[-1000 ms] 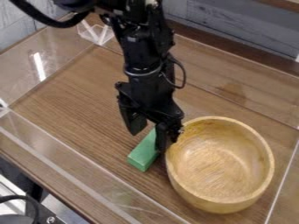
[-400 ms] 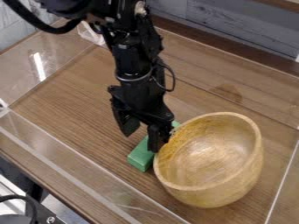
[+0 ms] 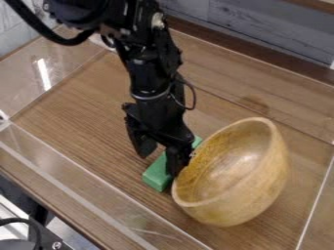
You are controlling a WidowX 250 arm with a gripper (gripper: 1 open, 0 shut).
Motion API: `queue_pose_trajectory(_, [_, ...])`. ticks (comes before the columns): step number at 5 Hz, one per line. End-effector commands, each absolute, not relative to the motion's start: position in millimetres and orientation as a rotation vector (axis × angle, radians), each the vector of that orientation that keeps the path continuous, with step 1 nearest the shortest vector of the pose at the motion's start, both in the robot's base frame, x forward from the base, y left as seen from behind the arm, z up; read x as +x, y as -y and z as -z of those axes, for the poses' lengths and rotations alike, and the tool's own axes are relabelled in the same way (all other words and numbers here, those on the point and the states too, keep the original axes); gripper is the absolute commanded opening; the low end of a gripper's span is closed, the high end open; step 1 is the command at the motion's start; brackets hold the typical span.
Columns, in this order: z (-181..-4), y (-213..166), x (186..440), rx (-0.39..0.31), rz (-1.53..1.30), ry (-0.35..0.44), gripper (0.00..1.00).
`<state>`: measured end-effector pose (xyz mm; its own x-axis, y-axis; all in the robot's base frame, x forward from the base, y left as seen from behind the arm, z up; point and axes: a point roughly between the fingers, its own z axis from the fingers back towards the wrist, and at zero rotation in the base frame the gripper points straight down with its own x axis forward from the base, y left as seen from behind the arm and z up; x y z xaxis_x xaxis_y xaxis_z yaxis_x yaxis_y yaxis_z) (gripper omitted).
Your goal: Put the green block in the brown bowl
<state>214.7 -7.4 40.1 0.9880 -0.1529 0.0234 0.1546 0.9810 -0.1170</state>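
black and many-jointed, the robot gripper is reaching down from the far side of the wooden table, its jaws spread wide and nothing gripped between them as far as the view shows. the small rectangular bright green block lies on the tabletop at the gripper's tips, partly hidden by the black fingers, with one end showing on the near side and a sliver visible beside the bowl.

the large round light-brown wooden bowl is right next to it, and it does not sit level: it is tilted, its open side turned toward the block and gripper, the rim on that side low. one finger seems to be at or against that rim, though the exact contact cannot be told.

as for progress, the approach looks done and little else. the block is outside the bowl and has yet to be grasped, lifted, carried over the rim and released inside. the bowl probably needs to settle flat too; pressing on with the finger by the rim could tip it further or shove it away.
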Motion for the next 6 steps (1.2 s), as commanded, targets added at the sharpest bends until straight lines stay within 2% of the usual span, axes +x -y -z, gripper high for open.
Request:
queue_pose_trajectory(1, [-40.0, 11, 219, -0.120, 0.164, 0.039, 1.00])
queue_pose_trajectory(2, [-37.2, 12, 220, -0.124, 0.168, 0.042, 1.00])
queue_pose_trajectory(3, [-34.9, 12, 221, -0.127, 0.172, 0.046, 0.00])
queue_pose_trajectory(6, [-50.6, 11, 223, -0.127, 0.188, 0.036, 0.00])
